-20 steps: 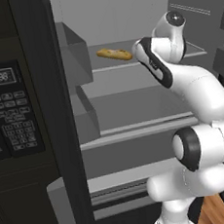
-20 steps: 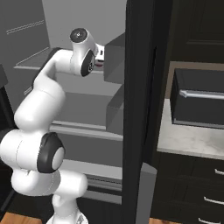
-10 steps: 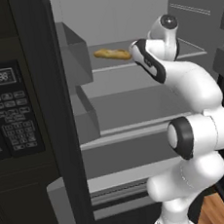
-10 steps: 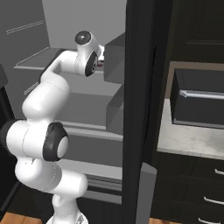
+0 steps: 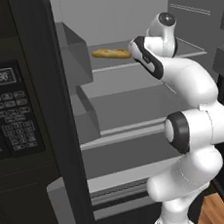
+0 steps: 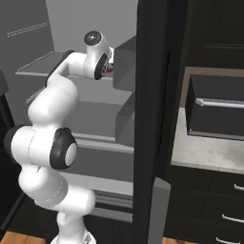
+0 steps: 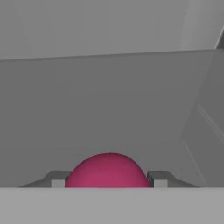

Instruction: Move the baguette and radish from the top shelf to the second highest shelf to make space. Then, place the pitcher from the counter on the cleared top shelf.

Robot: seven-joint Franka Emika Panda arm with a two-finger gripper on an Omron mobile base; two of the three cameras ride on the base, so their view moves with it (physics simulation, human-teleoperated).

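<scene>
Magenta fills the low centre of the hand view, where the radish [image 7: 108,170] sits between the two grey fingertips [image 7: 58,179], one tip against each of its sides with no gap showing, so the jaws look closed on it; the gripper [image 7: 108,183] is aimed along the top shelf [image 7: 109,105] toward the plain grey back wall of the fridge [image 7: 87,26]. Whether the radish is raised off the shelf or resting on it I cannot tell from this angle. In the right base view a sliver of the same magenta [image 6: 110,69] shows just beyond the wrist, beside a grey door bin [image 6: 125,64], at the height of the top shelf [image 6: 40,69]. From the left base view the white arm [image 5: 190,91] rises from the lower right and bends into the open fridge, its hand reaching in at the top shelf [image 5: 123,63]; the golden-brown baguette [image 5: 111,54] lies flat on that shelf, lengthwise across it, just to the left of the hand with no gap showing between them. Below lies the second highest shelf [image 5: 128,110], darker grey with a whitish front lip. A black microwave panel with a keypad [image 5: 9,115] stands at the left of that view, and a light speckled counter [image 6: 209,152] with black drawers beneath it lies to the right of the fridge door in the right base view.
</scene>
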